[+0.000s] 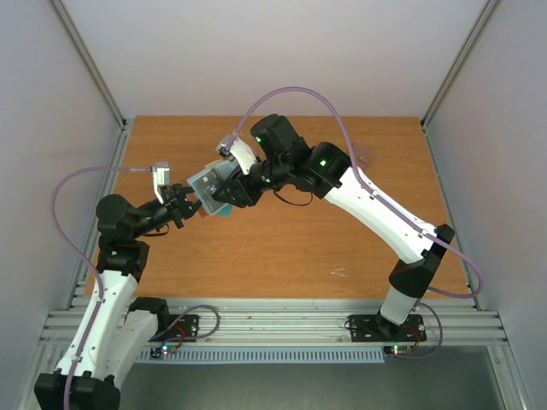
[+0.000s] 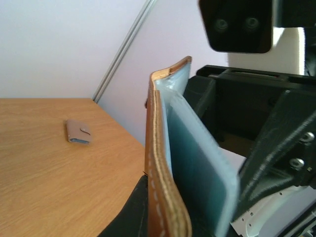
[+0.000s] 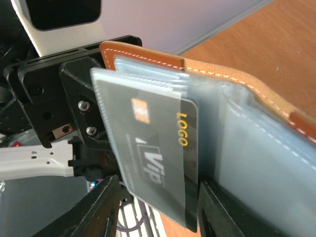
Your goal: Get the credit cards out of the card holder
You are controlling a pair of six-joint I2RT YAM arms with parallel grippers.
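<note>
Black fingers of the left gripper (image 1: 190, 204), left of centre in the overhead view, are clamped tight on the card holder (image 1: 208, 186) and hold it in the air above the wooden table (image 1: 299, 248). The holder is tan leather with pale stitching. It hangs open between the two arms, in the upper middle of that frame. A teal-green card (image 1: 224, 211) pokes out at its lower edge.

In the left wrist view a small taupe wallet (image 2: 78, 132) with a snap tab lies flat on the table at the left. It is well apart from everything else. The held holder stands edge-on at the centre of that frame, its leather spine upright and pale clear sleeves fanned to the right.

Just right of the holder in the overhead view, the right gripper (image 1: 232, 195) meets it from the far side. In the right wrist view the holder fills the frame, with its stack of clear sleeves spread open. A black card (image 3: 163, 148) with white "VIP" lettering and a gold "LOGO" sits partly slid out of a sleeve at centre. The right gripper's fingers (image 3: 104, 207) stand apart at the bottom, one on each side of the card's lower end. I cannot tell whether they press on it.
</note>
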